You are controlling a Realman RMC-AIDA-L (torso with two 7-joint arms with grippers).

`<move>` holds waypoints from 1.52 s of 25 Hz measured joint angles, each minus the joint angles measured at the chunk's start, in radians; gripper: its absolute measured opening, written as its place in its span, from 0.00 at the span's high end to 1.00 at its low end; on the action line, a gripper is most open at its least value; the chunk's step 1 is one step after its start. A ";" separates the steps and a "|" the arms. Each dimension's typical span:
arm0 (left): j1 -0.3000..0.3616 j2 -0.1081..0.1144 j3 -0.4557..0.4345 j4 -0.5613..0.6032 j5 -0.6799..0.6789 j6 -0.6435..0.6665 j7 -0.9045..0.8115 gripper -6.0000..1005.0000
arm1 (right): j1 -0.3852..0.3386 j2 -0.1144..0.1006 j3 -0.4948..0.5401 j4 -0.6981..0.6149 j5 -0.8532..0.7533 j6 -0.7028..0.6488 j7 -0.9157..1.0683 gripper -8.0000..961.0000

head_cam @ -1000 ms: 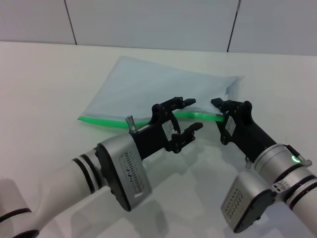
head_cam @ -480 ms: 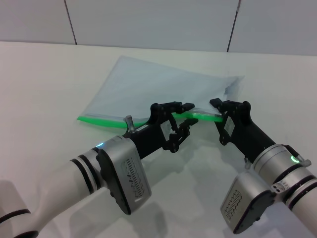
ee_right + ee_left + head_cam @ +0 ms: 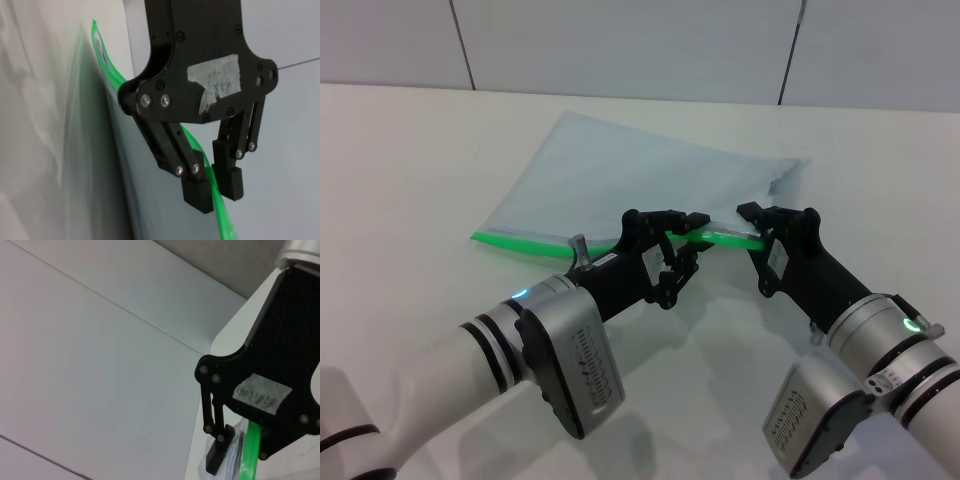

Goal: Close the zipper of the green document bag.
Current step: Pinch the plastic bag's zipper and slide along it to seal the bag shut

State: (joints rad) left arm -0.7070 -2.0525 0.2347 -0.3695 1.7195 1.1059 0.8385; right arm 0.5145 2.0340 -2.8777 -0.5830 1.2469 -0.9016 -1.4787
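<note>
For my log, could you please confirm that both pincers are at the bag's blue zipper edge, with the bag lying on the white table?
Not quite: the zipper is bright green, not blue, as the head view shows. The rest holds: the left pincer and the right pincer are both at that edge of the bag, which lies on the white table.

My left gripper (image 3: pixel 686 242) & right gripper (image 3: pixel 752 226) crowd the zipper (image 3: pixel 535 243) near its right end, nearly touching; bare table (image 3: pixel 410 170) lies open round the bag (image 3: pixel 640 180).
</note>
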 joint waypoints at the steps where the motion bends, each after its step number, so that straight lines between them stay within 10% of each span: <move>1: 0.000 0.000 0.000 -0.001 0.000 0.000 0.004 0.74 | 0.000 0.000 0.000 0.000 0.000 0.001 0.000 0.96; 38: 0.011 -0.002 -0.033 -0.006 0.000 -0.029 0.053 0.92 | 0.000 -0.004 0.002 0.035 0.004 -0.001 0.050 0.96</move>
State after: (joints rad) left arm -0.6964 -2.0540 0.2013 -0.3759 1.7196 1.0774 0.8919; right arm 0.5148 2.0299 -2.8761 -0.5479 1.2507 -0.9029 -1.4291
